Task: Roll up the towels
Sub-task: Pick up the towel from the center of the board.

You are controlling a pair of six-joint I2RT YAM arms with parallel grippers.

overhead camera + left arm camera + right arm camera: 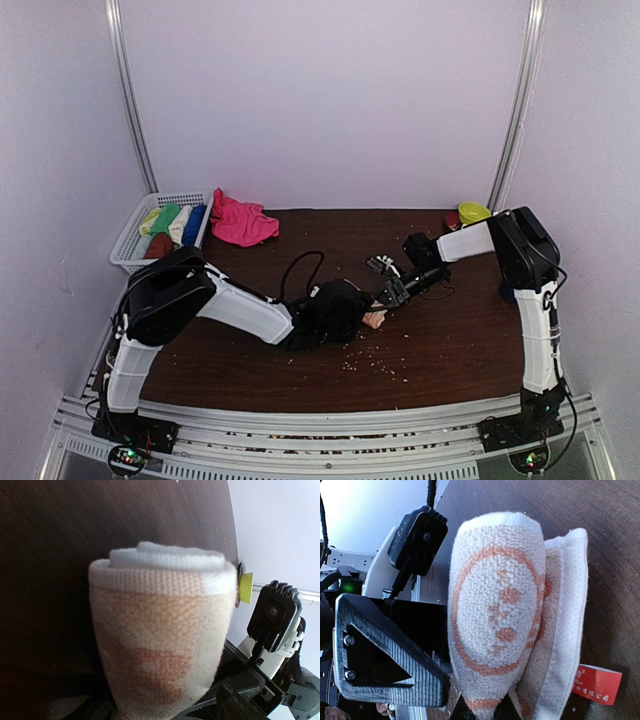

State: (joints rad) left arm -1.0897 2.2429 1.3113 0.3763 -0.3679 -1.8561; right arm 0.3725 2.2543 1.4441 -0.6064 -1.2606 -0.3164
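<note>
Mid-table, the right gripper [388, 296] pinches the rolled peach-orange towel [495, 615]; the left gripper [358, 314] flanks it, whether clamped I cannot tell.

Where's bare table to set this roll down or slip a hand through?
Bare: the back middle of the table, between the pink towel and the yellow thing; also front right, between the crumbs and the right arm. Crowded: the centre, where the left arm meets it over the peach towel, and the back left by the basket.
</note>
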